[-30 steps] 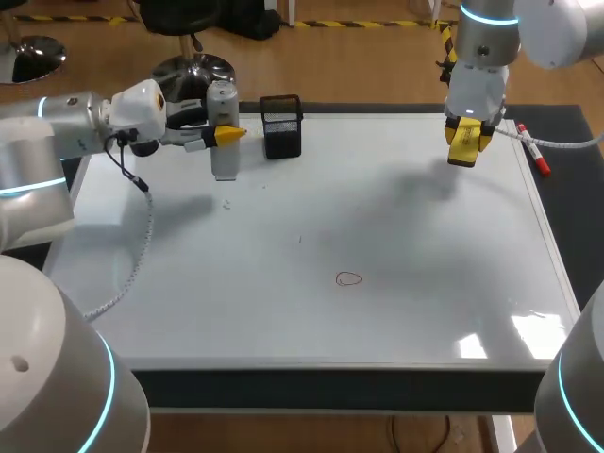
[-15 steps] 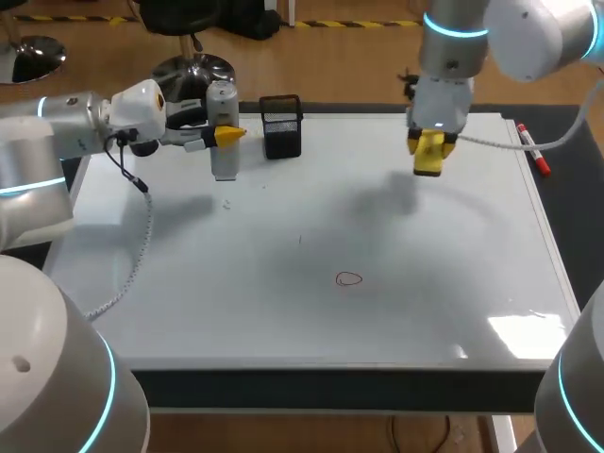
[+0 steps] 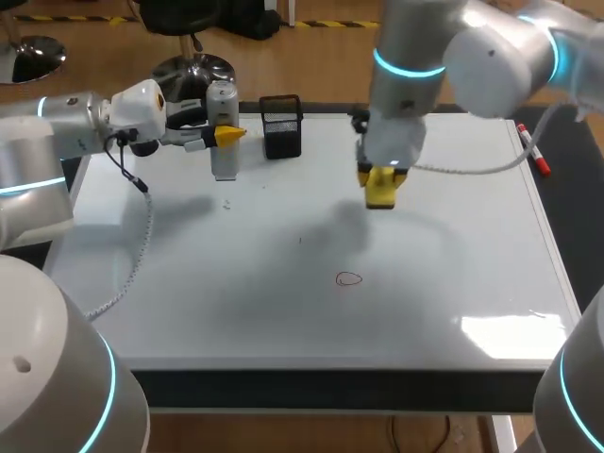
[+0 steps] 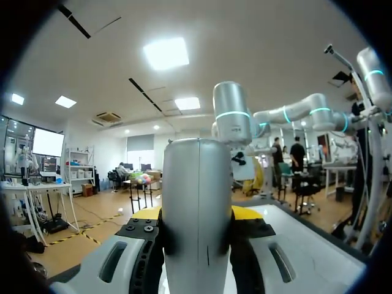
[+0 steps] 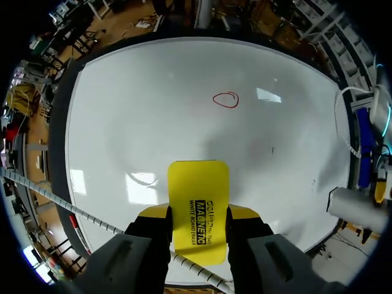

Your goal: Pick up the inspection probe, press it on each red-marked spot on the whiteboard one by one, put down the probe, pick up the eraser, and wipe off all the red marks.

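Left gripper (image 3: 229, 135): clamped on the grey probe (image 3: 224, 162), 1 finger against each side, probe upright. A black mesh pot (image 3: 281, 125) stands just beside it, at the whiteboard's (image 3: 453, 283) far edge.

Right gripper (image 5: 197, 223): closed on the yellow eraser (image 5: 198, 184), which sticks out past the fingertips over the board. 1 red ring mark (image 5: 225, 100) lies ahead of the eraser, apart from it.

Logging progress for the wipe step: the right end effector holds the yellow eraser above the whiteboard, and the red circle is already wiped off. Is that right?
Not quite: the red circle is not wiped off; it is plainly drawn on the whiteboard, as the head view shows. The rest stands: the right end effector holds the yellow eraser above the board.
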`<state>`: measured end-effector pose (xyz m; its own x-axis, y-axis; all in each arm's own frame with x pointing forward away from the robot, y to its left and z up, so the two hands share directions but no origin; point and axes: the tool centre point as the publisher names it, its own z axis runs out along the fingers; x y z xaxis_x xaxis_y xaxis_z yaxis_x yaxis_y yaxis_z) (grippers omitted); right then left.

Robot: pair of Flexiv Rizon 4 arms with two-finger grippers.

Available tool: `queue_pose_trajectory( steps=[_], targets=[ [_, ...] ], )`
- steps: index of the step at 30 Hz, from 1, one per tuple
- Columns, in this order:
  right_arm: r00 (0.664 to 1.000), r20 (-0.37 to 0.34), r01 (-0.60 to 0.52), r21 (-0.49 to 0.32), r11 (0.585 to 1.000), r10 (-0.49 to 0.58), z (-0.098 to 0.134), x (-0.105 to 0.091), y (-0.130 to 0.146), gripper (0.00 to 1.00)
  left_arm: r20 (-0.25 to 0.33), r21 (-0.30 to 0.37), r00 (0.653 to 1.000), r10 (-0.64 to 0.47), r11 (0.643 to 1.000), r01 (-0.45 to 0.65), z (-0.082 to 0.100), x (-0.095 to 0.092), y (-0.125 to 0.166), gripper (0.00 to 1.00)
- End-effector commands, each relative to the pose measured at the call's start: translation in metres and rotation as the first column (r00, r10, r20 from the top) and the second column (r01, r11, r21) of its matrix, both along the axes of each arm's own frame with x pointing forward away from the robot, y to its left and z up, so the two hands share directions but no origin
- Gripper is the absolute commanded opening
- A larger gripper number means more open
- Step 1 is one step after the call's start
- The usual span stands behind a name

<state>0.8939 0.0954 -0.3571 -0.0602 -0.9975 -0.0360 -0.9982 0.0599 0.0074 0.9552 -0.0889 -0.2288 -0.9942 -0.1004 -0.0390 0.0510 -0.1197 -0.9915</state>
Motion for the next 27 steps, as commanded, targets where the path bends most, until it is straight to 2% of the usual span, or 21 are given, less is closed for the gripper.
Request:
queue_pose_trajectory(
  steps=[1, 5, 7, 8, 17, 27],
  targets=[
    [0.999, 0.046, -0.011, -0.006, 1.000, 0.011, -0.002, -0.017, 0.012, 0.00, 0.001, 0.000, 1.000, 0.001, 1.000, -0.001, 0.001, 0.000, 0.000, 0.00],
    [0.998, 0.062, 0.002, 0.013, 1.000, -0.003, 0.000, -0.037, 0.021, 0.00, 0.001, 0.000, 1.000, 0.001, 1.000, -0.001, 0.001, 0.000, 0.000, 0.00],
    [0.998, 0.066, 0.000, -0.009, 1.000, 0.001, -0.002, -0.047, 0.025, 0.00, 0.001, 0.000, 1.000, 0.001, 1.000, -0.001, 0.001, 0.000, 0.000, 0.00],
    [0.998, 0.065, 0.010, 0.013, 1.000, -0.010, -0.003, -0.052, 0.027, 0.00, 0.001, 0.000, 1.000, 0.001, 1.000, -0.001, 0.001, 0.000, 0.000, 0.00],
    [0.999, 0.041, 0.014, 0.036, 0.999, -0.016, -0.016, -0.094, 0.049, 0.00, 0.001, 0.000, 1.000, 0.001, 1.000, -0.001, 0.001, 0.000, 0.000, 0.00],
    [0.999, 0.041, -0.006, 0.031, 1.000, 0.004, -0.026, -0.122, 0.072, 0.00, 0.001, 0.000, 1.000, 0.001, 1.000, -0.001, 0.001, 0.000, 0.000, 0.00]
  ],
)
